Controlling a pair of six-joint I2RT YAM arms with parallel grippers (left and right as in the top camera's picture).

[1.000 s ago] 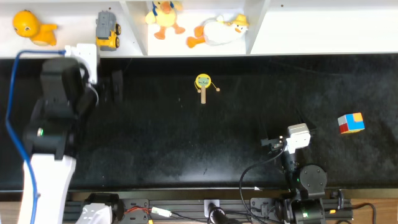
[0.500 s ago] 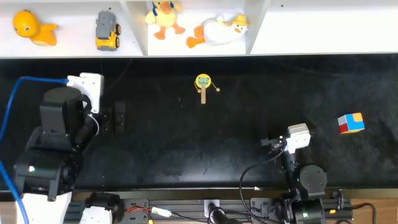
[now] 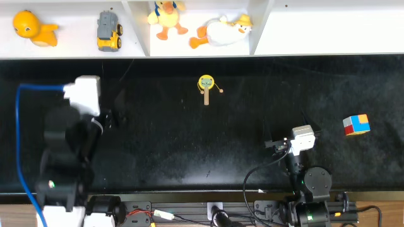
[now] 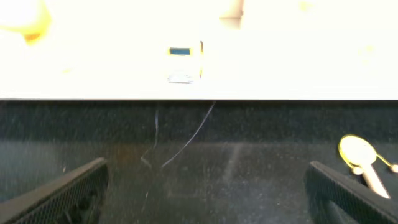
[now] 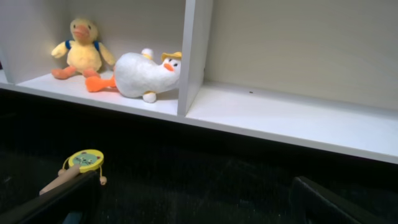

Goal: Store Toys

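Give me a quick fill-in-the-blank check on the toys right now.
The toy truck stands in the ____ compartment of the shelf.
The white plush duck lies in the ____ compartment.
The colourful cube lies nearest the ____ arm.
The left tool is ____, holding nothing.
Missing words: left, middle, right, open.

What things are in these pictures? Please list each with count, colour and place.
rubber duck: one, orange-yellow, left shelf compartment
toy truck: one, grey and yellow, left compartment too
plush duck: one, yellow, middle compartment
plush bird: one, white, lying in middle compartment
rattle drum: one, yellow, wooden handle, table centre
cube: one, multicoloured, table's right side
shelf: one, white, behind the table
table: one, black
left gripper: one, black, open, over table's left side
right gripper: one, black, open, over table's right side
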